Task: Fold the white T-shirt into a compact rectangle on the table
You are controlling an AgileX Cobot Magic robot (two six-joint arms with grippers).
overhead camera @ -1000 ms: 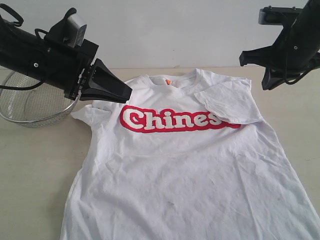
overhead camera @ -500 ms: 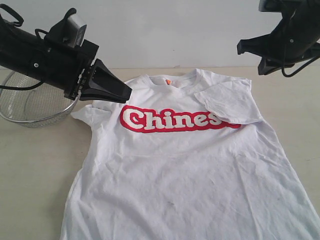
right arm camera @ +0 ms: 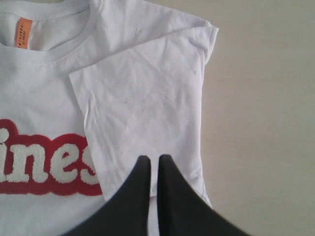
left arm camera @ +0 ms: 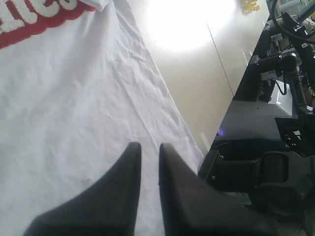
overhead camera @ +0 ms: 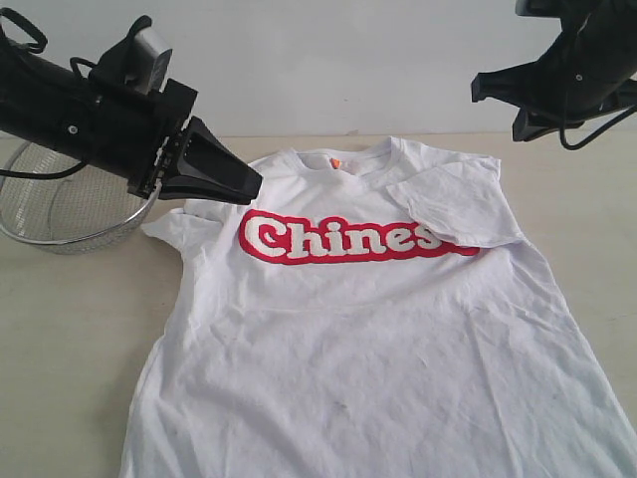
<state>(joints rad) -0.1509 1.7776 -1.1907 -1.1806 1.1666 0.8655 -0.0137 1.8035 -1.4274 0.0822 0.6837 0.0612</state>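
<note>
Sleeve [overhead camera: 453, 204] at frame right laid inward over white T-shirt [overhead camera: 378, 349] for narrowing; left gripper [left arm camera: 149, 146], right gripper [right arm camera: 153, 158] clenched empty above table [overhead camera: 70, 329].

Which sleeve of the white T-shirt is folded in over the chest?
The sleeve on the exterior view's right: it lies folded inward over the lettering's end. The other sleeve sticks outward, near the wire bowl.

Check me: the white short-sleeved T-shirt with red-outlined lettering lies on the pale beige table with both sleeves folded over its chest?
Not both. The white T-shirt lies on the pale beige table with only one sleeve folded over its chest; the other sleeve lies spread out, as the exterior view shows.
</note>
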